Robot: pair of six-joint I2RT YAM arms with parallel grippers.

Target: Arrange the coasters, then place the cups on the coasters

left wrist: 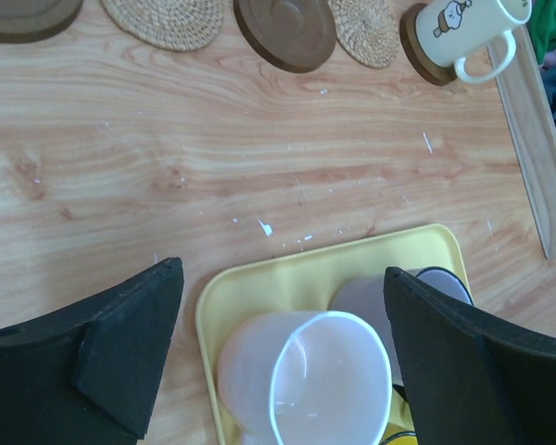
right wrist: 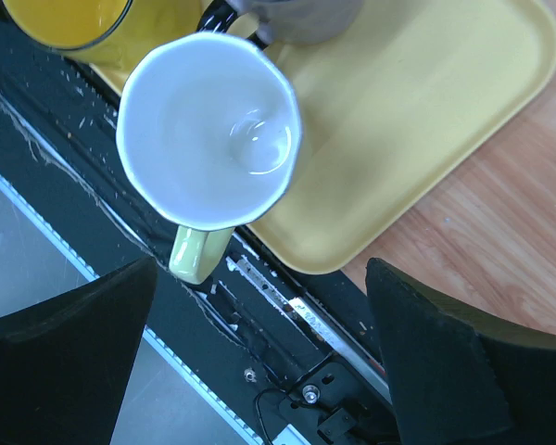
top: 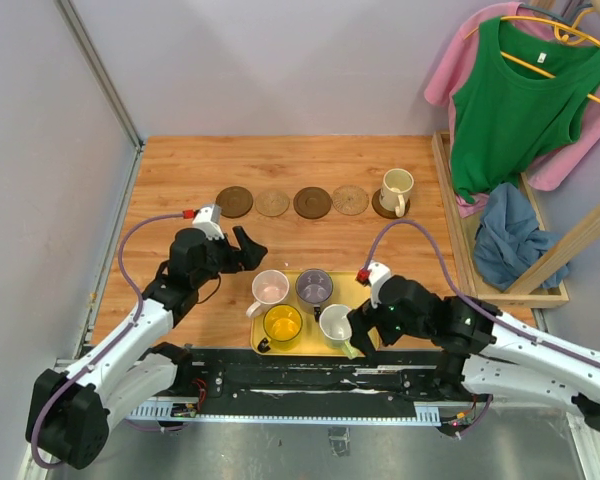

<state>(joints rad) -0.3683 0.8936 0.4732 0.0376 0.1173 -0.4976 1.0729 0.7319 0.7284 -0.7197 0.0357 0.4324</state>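
Observation:
Five coasters lie in a row at the back: dark brown (top: 234, 201), tan (top: 272, 203), dark brown (top: 312, 202), tan (top: 350, 200), and a dark one (top: 380, 210) under the cream cup (top: 396, 190). On the yellow tray (top: 355, 288) stand the pink cup (top: 270, 288), purple-grey cup (top: 314, 287), yellow cup (top: 282, 324) and green-white cup (top: 336, 324). My left gripper (left wrist: 283, 278) hangs open above the tray's far left corner, with the pink cup (left wrist: 329, 380) just below it. The right gripper (right wrist: 259, 269) is open by the handle side of the green-white cup (right wrist: 208, 130), holding nothing.
A wooden rack (top: 460, 250) stands at the right with a green top (top: 515, 100), pink garment and blue cloth (top: 510, 235). The black base rail (top: 310, 375) runs along the near edge under the tray's front. Walls close the left and back.

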